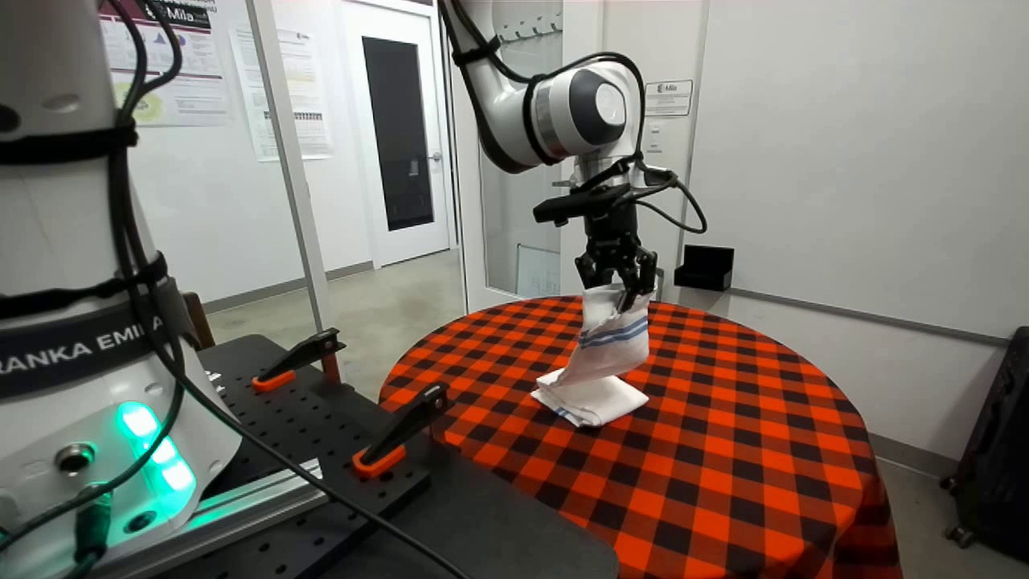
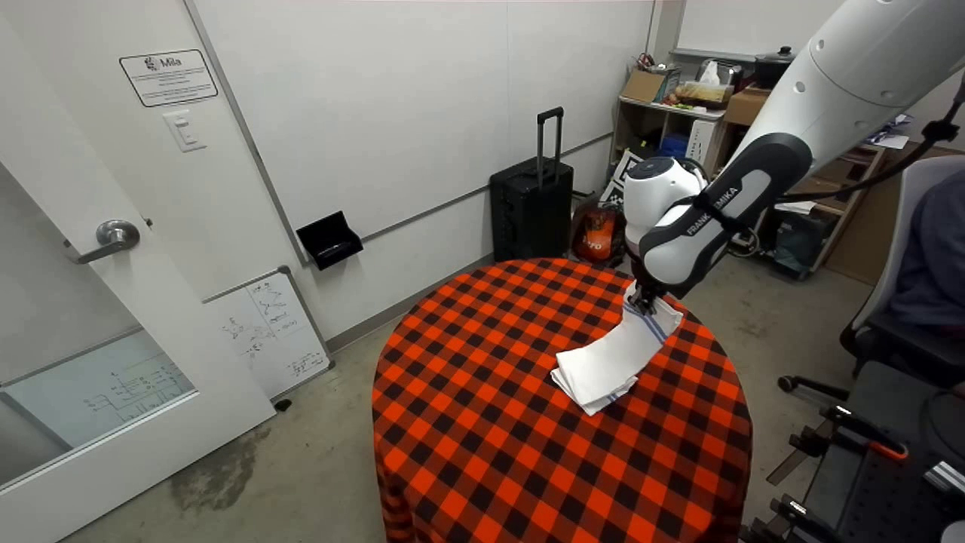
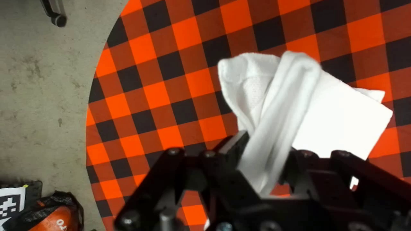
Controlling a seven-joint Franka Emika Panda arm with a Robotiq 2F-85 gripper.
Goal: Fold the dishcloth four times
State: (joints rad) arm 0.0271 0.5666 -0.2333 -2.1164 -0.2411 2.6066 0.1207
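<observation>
Exterior view: pinching one end of blue-striped white dishcloth [image 1: 611, 354] between jaws. Raised there, otherwise lying folded on red-and-black checked surface [image 1: 667, 450]. Likely mid-fold; can't tell which of four. Next: carry that end over, lower, square edges, let go.

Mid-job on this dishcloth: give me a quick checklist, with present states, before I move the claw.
1. Claw closed on the dishcloth: ok, pinched.
2. Lower stack resting on the tablecloth: ok, in both exterior views.
3. Raised part flat at the grip: not ok, bunched in the wrist view.
4. Lower stack squared up: not ok, a corner pokes out past the top layer.
5. Number of folds made: cannot tell, layers too fine to count.
</observation>
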